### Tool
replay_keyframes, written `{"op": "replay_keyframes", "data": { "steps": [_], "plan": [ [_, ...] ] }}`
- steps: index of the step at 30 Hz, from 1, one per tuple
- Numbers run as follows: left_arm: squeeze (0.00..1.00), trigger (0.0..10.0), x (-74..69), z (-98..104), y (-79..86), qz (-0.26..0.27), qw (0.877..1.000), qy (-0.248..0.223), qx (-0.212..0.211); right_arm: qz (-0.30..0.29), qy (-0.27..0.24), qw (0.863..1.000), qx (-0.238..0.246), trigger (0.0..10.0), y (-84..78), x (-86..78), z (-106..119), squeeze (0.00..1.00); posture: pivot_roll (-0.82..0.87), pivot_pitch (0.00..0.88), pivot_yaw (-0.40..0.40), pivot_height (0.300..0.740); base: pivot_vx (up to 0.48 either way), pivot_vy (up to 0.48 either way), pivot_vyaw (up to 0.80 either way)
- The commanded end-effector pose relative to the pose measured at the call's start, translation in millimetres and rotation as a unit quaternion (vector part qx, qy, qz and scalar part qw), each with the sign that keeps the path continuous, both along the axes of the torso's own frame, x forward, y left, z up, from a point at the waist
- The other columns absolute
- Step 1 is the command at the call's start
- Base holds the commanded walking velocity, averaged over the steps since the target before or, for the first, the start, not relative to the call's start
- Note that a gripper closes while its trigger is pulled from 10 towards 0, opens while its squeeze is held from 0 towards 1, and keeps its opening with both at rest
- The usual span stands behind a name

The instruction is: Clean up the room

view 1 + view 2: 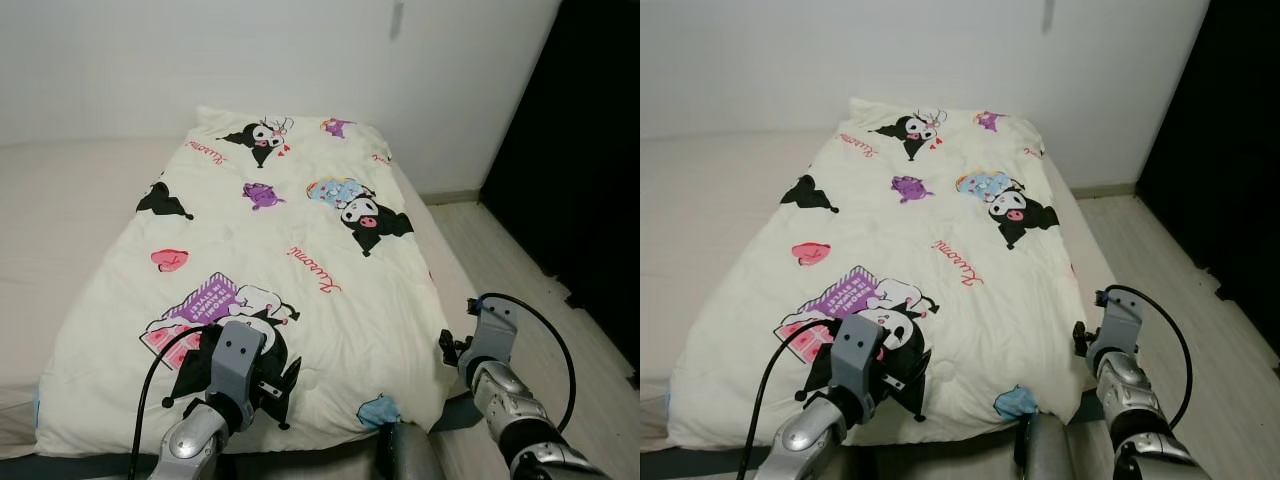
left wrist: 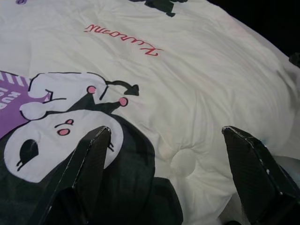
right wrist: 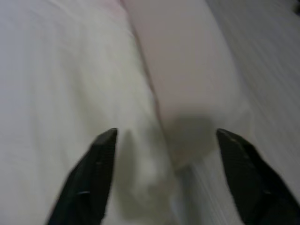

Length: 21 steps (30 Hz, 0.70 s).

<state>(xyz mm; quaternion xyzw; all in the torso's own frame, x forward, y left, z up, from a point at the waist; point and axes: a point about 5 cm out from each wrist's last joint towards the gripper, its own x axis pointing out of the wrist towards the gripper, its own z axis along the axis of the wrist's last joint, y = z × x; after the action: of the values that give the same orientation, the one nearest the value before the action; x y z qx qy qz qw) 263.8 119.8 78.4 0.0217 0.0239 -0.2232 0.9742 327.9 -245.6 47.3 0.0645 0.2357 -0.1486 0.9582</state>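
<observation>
Covering the bed [image 1: 60, 215], cartoon-print quilt [image 1: 300, 240] spread flat, left end effector [image 2: 168, 154] fingers apart over quilt's near edge, right end effector [image 3: 161, 157] fingers apart beside quilt's right corner

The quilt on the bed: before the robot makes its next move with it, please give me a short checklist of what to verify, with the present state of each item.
1. Left gripper fingers open: ok, spread wide with nothing between them.
2. Left gripper over the quilt: ok, it hangs above the near edge at the black cartoon print.
3. Right gripper fingers open: ok, apart and holding nothing.
4. Right gripper at the quilt's near right corner: ok, it points at the quilt edge beside the bare mattress.
5. Quilt lying flat: ok, spread out with light wrinkles.
6. Fingers touching the fabric: left no, right cannot tell.
</observation>
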Motion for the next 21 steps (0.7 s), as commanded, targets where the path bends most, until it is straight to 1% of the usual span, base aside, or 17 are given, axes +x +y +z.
{"op": "replay_keyframes", "data": {
  "steps": [1,3,4,8,9,10,14,16,17,18,19,20,21],
  "plan": [
    [0.0,10.0,-3.0,-3,4.8,0.005,1.0,0.009,0.006,-0.01,0.017,1.0,0.013,10.0,6.6,-3.5,-8,0.36,0.01,0.176,-0.038,0.556,0.0,0.0,0.0],
    [0.0,10.0,-3.6,-3,4.8,0.004,1.0,0.01,0.006,-0.013,0.017,1.0,0.018,10.0,8.3,-4.0,-10,0.36,0.01,0.176,-0.038,0.556,0.0,0.0,0.0],
    [0.0,10.0,-4.2,-2,5.0,0.004,1.0,0.011,0.005,-0.015,0.019,1.0,0.018,10.0,10.2,-5.1,-12,0.0,0.02,0.176,-0.039,0.556,0.0,0.0,0.0],
    [0.0,10.0,-4.6,-2,9.5,0.017,1.0,0.011,0.01,-0.028,0.024,0.999,0.023,10.0,15.0,-10.3,-19,0.0,0.01,0.174,-0.038,0.556,0.0,0.0,0.0],
    [0.0,10.0,-3.4,-2,12.8,0.029,0.999,0.01,0.013,-0.03,0.022,0.999,0.026,10.0,16.3,-11.1,-20,0.0,0.01,0.174,-0.037,0.556,0.0,0.0,0.0],
    [0.0,10.0,-1.2,-3,18.1,0.048,0.999,0.015,0.021,-0.032,0.016,0.999,0.031,10.0,17.4,-11.1,-21,0.0,0.01,0.173,-0.034,0.556,0.0,0.0,0.0],
    [0.0,10.0,0.6,-7,21.0,0.06,0.998,0.023,0.029,-0.029,0.012,0.999,0.035,10.0,17.1,-10.6,-20,0.0,0.01,0.172,-0.028,0.556,0.0,0.0,0.0],
    [0.0,10.0,3.7,-14,25.2,0.077,0.995,0.039,0.058,-0.018,0.014,0.999,0.026,10.0,15.0,-11.1,-20,0.0,0.0,0.169,-0.023,0.556,0.0,0.0,0.0],
    [0.0,10.0,3.7,-14,25.2,0.077,0.995,0.039,0.058,-0.018,0.014,0.999,0.026,10.0,15.0,-11.1,-20,0.0,0.0,0.169,-0.023,0.556,0.0,0.0,0.0],
    [0.0,10.0,5.0,-21,28.5,0.093,0.992,0.059,0.067,-0.013,0.018,1.0,0.019,10.0,13.5,-12.4,-21,0.0,0.0,0.166,-0.024,0.556,0.0,0.0,0.0],
    [0.0,10.0,5.0,-21,28.5,0.093,0.992,0.059,0.067,-0.013,0.018,1.0,0.019,10.0,13.5,-12.4,-21,0.0,0.0,0.166,-0.024,0.556,0.0,0.0,0.0],
    [0.0,10.0,5.4,-31,34.5,0.119,0.986,0.084,0.077,0.002,0.022,1.0,0.006,10.0,13.6,-14.1,-22,0.0,0.0,0.159,-0.017,0.556,0.0,0.0,0.0],
    [0.0,10.0,4.5,-42,42.5,0.158,0.978,0.114,0.078,0.025,0.024,0.999,-0.015,10.0,15.2,-15.7,-24,0.0,0.0,0.156,-0.017,0.556,0.0,0.0,0.0]
  ]
}}
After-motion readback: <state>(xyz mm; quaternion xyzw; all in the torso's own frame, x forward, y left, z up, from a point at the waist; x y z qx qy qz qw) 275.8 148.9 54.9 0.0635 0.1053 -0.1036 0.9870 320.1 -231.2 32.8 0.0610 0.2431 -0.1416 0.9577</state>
